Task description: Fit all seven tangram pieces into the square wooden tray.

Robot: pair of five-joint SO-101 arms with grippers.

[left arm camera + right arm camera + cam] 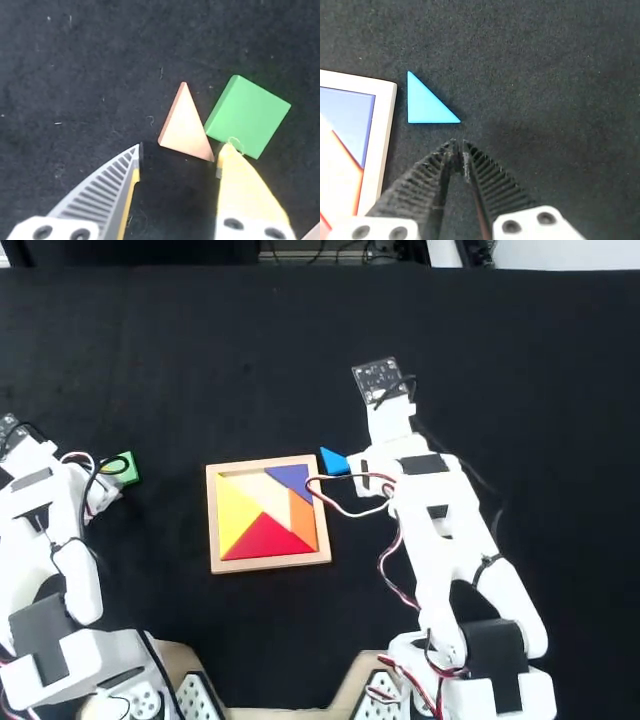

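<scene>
In the high view, the green square (122, 468) is seen well apart from the square wooden tray (213, 525), at about 9 o'clock from it. It is partly covered by a loop of the left arm's wiring. From the left wrist, the left gripper (180, 152) is found with its fingers spread wide, one on either side of the peach triangle (184, 125), and nothing is held. The yellow-tipped finger (245, 190) overlaps a corner of the green square, which lies just beside the triangle. Whether the finger touches the square cannot be told.

The tray holds a yellow triangle (237, 512), a red triangle (268, 537), an orange piece (301, 515) and a dark blue piece (290, 477). A pale patch at about 11 o'clock inside the tray may be bare floor, but this cannot be settled. The light blue triangle (333, 461) lies just off the tray's corner at about 2 o'clock. The right gripper (457, 147) is poised near it, empty, with its fingers almost together.

The pieces are judged to be light, stiff, flat wood with smooth painted faces, likely to slide on the cloth rather than bend. A hold across two edges, low and near the middle, is advised, since a pinch on a sharp corner would probably squeeze the piece out. Their thickness is hard to judge, and the tray is cut off at the edge of the right wrist view.
</scene>
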